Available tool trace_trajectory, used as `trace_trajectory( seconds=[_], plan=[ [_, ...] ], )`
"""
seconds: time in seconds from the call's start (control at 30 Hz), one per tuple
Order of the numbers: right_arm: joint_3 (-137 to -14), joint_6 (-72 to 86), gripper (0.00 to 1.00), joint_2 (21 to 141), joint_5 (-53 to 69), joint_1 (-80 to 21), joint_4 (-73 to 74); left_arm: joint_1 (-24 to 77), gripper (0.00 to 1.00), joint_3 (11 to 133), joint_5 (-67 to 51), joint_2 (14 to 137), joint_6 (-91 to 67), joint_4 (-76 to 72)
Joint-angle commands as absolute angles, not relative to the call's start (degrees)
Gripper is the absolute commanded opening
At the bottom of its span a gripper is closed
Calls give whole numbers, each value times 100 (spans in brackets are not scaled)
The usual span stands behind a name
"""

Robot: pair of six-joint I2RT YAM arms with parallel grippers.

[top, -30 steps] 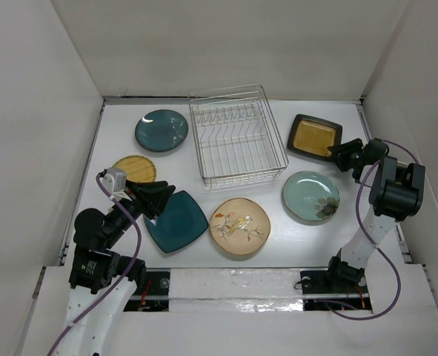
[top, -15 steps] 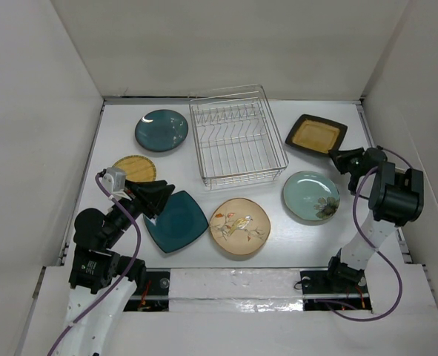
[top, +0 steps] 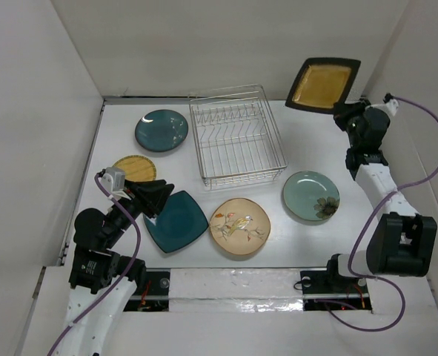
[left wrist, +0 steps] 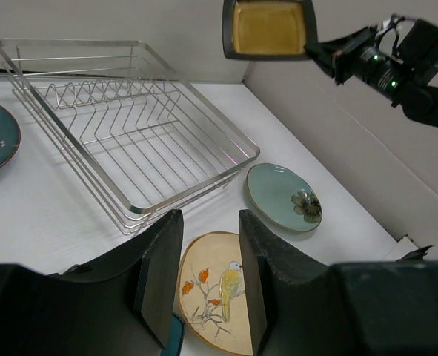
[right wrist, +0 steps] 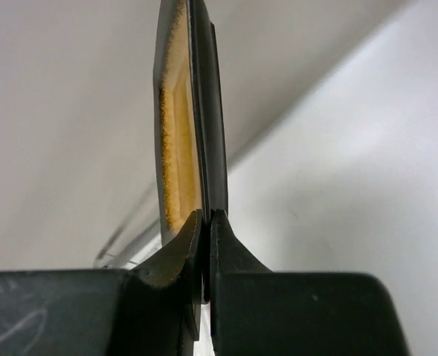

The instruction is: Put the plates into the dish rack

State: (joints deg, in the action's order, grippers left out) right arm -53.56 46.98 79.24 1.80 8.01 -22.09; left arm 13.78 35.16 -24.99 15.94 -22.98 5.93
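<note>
My right gripper [top: 343, 110] is shut on the rim of the black-rimmed amber square plate [top: 324, 84] and holds it high in the air, right of the silver wire dish rack [top: 236, 133]; edge-on in the right wrist view [right wrist: 189, 111]. The rack holds no plates. My left gripper [top: 161, 197] is open and empty above the dark teal rounded-square plate [top: 180, 221]. On the table lie the dark teal round plate [top: 161, 130], the yellow woven-look plate [top: 135, 168], the beige bird plate [top: 239, 226] and the pale green plate [top: 310, 195].
White walls enclose the table on the left, back and right. The right wall [top: 419, 96] stands close behind my raised right arm.
My right gripper has lifted the amber square plate from the table at the back right high into the air and tipped it up. The left arm has not moved.
</note>
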Motion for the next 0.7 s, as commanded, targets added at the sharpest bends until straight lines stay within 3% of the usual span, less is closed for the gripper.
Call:
trace_trajectory(
  seconds=[0.0,0.37,0.67],
  plan=[
    [-6440,3711,0,7576,-378,205,-2436,1406,33,3472,-2452,1591,-2320,413],
    [-10050,1619,0,9357,-1282,-1221,781,1406,34,3480,-2435,1556,-2320,422],
    [-10889,1222,0,10186,-1985,-1625,1353,1406,34,3472,-2443,1512,-2312,413]
  ],
)
